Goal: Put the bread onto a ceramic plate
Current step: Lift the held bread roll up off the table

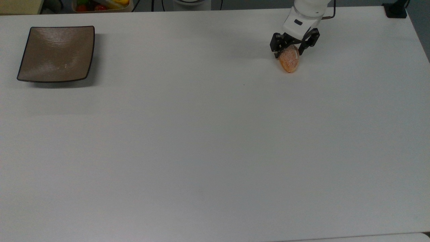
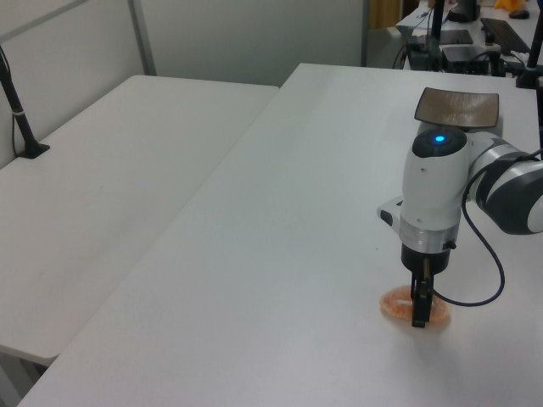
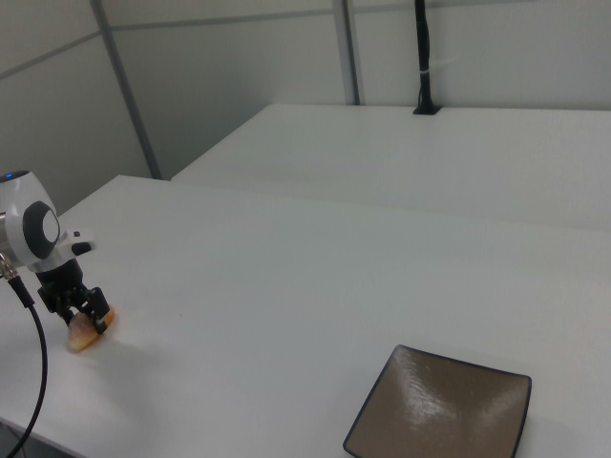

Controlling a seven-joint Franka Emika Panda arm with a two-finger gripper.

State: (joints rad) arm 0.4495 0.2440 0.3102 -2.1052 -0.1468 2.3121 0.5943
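Note:
The bread [image 1: 289,63], a small orange-brown sugared roll, lies on the white table [image 1: 215,141] near the far right in the top view. My gripper [image 1: 288,52] is low over its far end, open, one black finger on each side of the roll with little gap. In the left view the gripper [image 2: 419,315] reaches down to the bread [image 2: 394,303]. In the right view the gripper [image 3: 84,320] stands over the bread [image 3: 78,338]. The square brown ceramic plate [image 1: 56,53] sits far off at the top view's left, with nothing on it; the plate [image 2: 458,105] [image 3: 439,410] also shows in both side views.
A box of coloured items [image 1: 100,5] stands beyond the table's far edge near the plate. A black post base [image 1: 395,10] sits at the far right corner. A second white table [image 2: 110,186] adjoins this one. A cable [image 2: 484,280] loops from the arm.

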